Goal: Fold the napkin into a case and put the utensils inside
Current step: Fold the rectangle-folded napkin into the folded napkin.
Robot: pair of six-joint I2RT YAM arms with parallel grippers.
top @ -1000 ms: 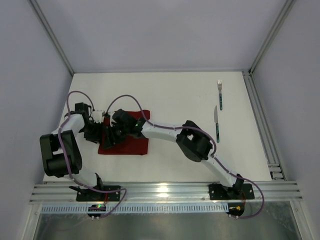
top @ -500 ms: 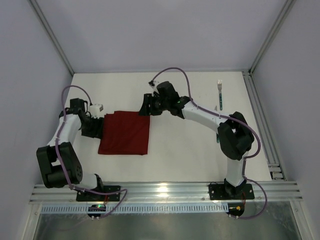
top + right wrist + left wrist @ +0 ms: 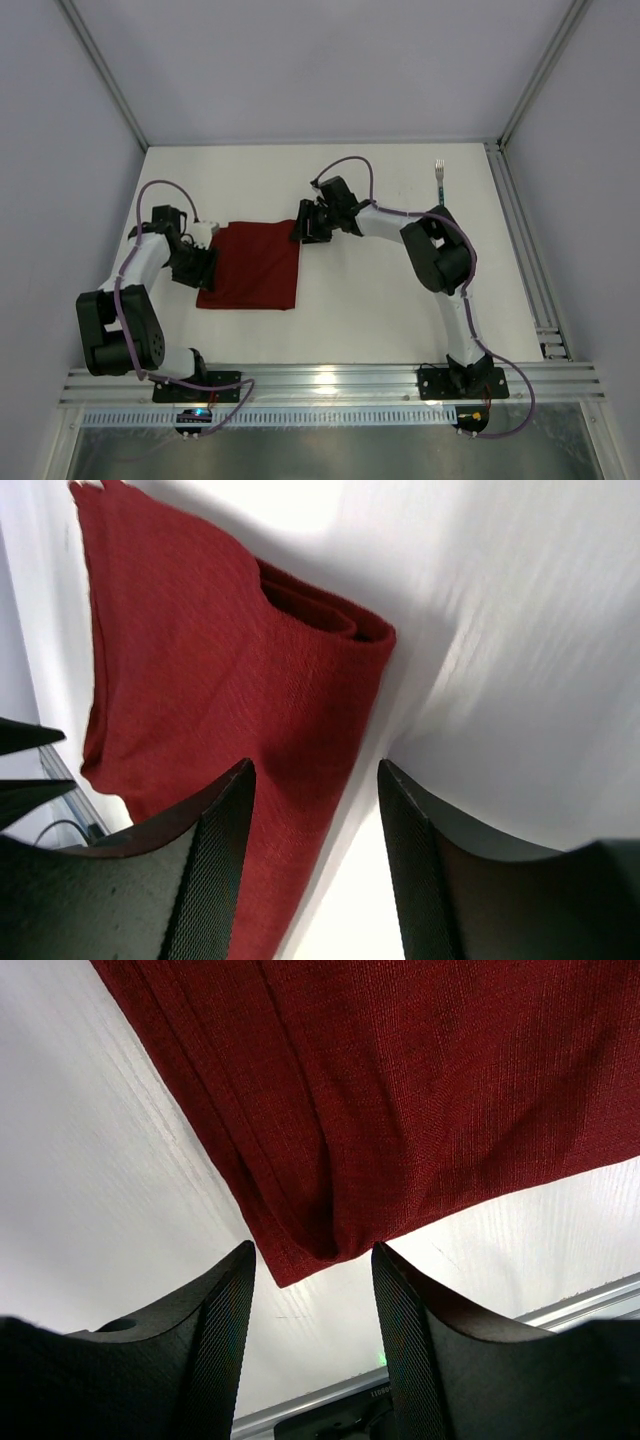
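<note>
Your folded napkin (image 3: 252, 265) lies flat on the table (image 3: 360, 300), left of centre. Your left gripper (image 3: 312, 1255) sits at its left edge with fingers spread, a corner of cloth between the tips, unpinched. Your right gripper (image 3: 315, 770) hovers at the far right corner, fingers spread, holding nothing. The fork (image 3: 439, 185) lies far right.

napkin (image 3: 420, 1090): matt woven cloth | table (image 3: 90, 1210): smooth, white, faintly streaked

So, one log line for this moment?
napkin folded flat | left gripper open at corner | right gripper open at corner | fork lying apart
</note>
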